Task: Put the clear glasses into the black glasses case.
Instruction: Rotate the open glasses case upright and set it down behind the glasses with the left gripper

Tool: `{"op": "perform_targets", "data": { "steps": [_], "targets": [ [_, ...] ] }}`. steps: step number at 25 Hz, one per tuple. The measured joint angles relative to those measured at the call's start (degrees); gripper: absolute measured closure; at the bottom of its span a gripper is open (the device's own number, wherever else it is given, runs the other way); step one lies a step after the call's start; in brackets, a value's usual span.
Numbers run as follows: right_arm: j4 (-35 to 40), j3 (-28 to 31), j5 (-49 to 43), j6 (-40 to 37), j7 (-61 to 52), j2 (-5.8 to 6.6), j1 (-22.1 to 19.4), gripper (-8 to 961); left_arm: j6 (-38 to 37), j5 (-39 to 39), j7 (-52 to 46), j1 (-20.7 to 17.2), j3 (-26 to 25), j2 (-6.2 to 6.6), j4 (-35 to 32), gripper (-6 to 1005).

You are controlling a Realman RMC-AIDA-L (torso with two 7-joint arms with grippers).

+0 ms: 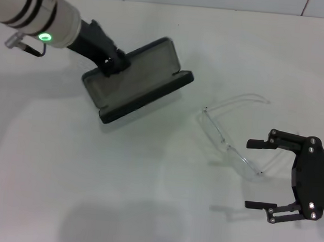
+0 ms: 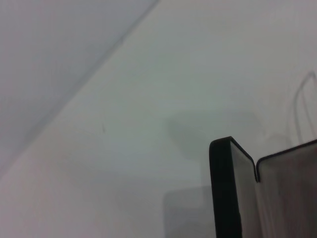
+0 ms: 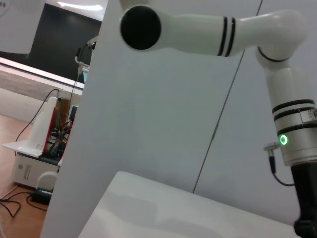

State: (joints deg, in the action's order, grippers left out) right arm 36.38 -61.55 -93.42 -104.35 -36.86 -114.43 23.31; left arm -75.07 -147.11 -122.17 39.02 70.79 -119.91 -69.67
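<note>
Clear glasses [image 1: 231, 139] lie on white desk [image 1: 144, 198], arms unfolded, below right claw [image 1: 259, 174]; nothing sits between its spread fingers, no contact visible. Black glasses case [image 1: 137, 80] open, well apart to left. Left claw [image 1: 115, 63] at case lid edge; fingers closed on it. Left arm reaches in from upper left.

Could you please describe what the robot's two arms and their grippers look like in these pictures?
The left arm is a glossy white tube with paired black bands, a glowing green ring light and a small silver plug with a thin cable; it ends in a black wrist and the black left gripper. The right gripper is matte black, with a flat plate body, silver screw heads and two slim linkage jaws.
</note>
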Motion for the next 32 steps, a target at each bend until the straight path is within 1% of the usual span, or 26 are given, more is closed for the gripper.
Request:
{"op": "perform_targets", "data": {
  "steps": [4, 11, 13, 14, 15, 17, 20, 25, 27, 32],
  "targets": [
    [-0.10, 0.31, 0.01, -0.05, 0.35, -0.11, -0.58, 97, 11.11, 1.58, 3.98, -3.08, 8.43, 0.14, -0.89, 833],
    [-0.16, 0.39, 0.18, -0.10, 0.41, -0.38, -1.12, 97, 24.24, 2.71, 10.53, -5.99, 16.49, 0.02, -0.37, 843],
    [-0.17, 0.39, 0.23, -0.01, 0.42, -0.43, -1.25, 98, 28.21, 3.19, 12.59, -7.42, 19.09, 0.05, -0.36, 844],
    [-0.17, 0.38, 0.23, 0.06, 0.44, -0.46, -1.28, 98, 32.22, 3.26, 14.58, -9.08, 21.92, 0.03, -0.70, 845],
    [-0.17, 0.39, 0.23, 0.14, 0.50, -0.49, -1.36, 98, 32.22, 3.26, 14.58, -9.08, 21.92, 0.03, -0.70, 845],
    [-0.17, 0.43, 0.24, 0.23, 0.76, -0.53, -1.57, 98, 35.06, 3.26, 15.82, -10.52, 24.55, 0.04, -1.11, 846],
    [-0.17, 0.45, 0.34, 0.22, 1.06, -0.54, -1.76, 98, 37.84, 3.42, 17.39, -12.14, 26.89, 0.07, -1.59, 847],
    [-0.17, 0.47, 0.34, 0.21, 1.19, -0.50, -1.78, 97, 38.96, 6.62, 20.81, -13.48, 28.27, 0.08, -1.91, 854],
    [-0.17, 0.47, 0.30, 0.21, 1.25, -0.43, -1.78, 97, 40.83, 8.86, 24.37, -14.82, 29.20, -0.02, -1.92, 860],
    [-0.17, 0.47, 0.25, 0.23, 1.46, -0.15, -1.78, 97, 47.34, 9.69, 25.97, -16.79, 33.26, -0.04, -1.47, 871]
  ]
}}
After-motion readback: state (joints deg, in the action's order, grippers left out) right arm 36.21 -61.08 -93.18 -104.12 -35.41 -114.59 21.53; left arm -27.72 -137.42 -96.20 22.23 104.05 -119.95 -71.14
